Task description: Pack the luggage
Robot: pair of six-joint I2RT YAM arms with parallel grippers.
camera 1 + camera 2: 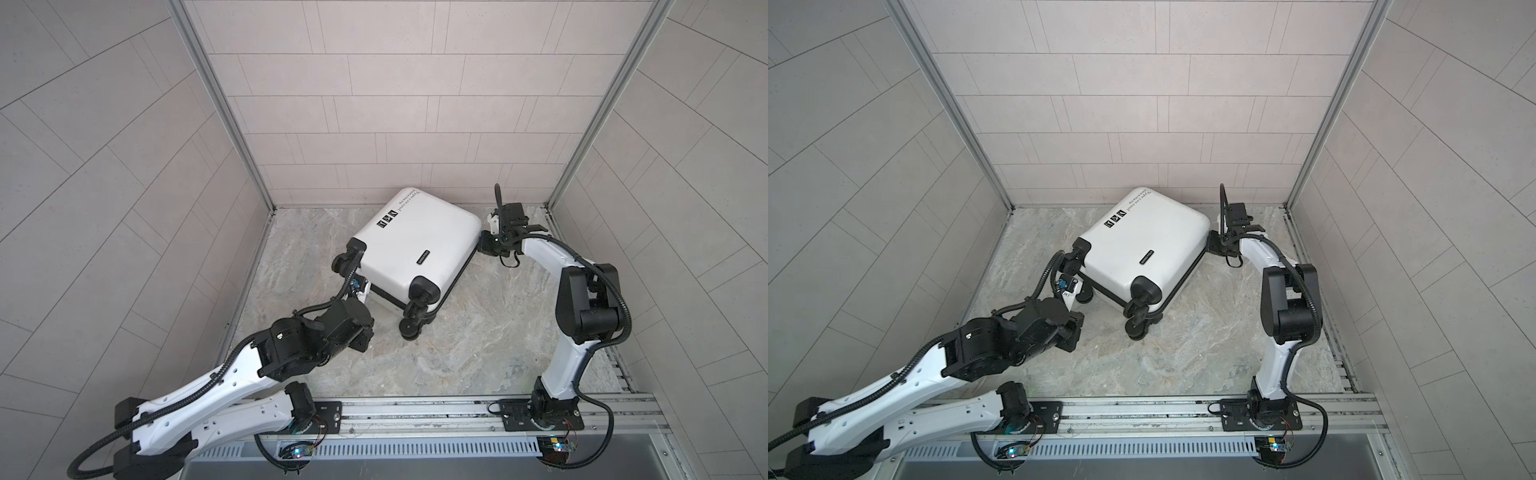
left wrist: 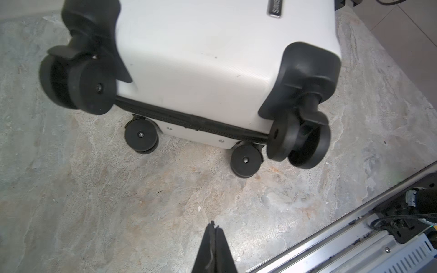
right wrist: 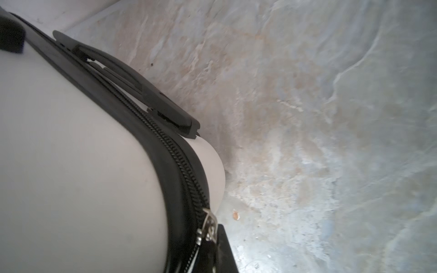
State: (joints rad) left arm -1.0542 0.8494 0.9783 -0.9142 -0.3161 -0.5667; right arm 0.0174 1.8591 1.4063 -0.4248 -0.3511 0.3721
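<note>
The zipper pull (image 3: pixel 208 223) is pinched by the right pincer (image 1: pixel 485 244), likely to zip the luggage (image 1: pixel 415 241). The left pincer (image 2: pixel 214 232) is closed, empty.

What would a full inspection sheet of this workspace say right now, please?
Surface: marbled stone-look tabletop, no damage seen.
Job's things: luggage closed and zipped, lying on a broad side, skewed, wheels toward the front rail.
Clutter: nothing seen.
Grippers: left gripper fingers shut, empty, above the tabletop short of the wheels; right gripper shut at the luggage's right-hand corner by the zipper pull; whether it pinches the pull is unclear.
Cables: black conduits run along both arms; the left arm's passes close to a wheel.
Surroundings: tiled walls on three sides.
</note>
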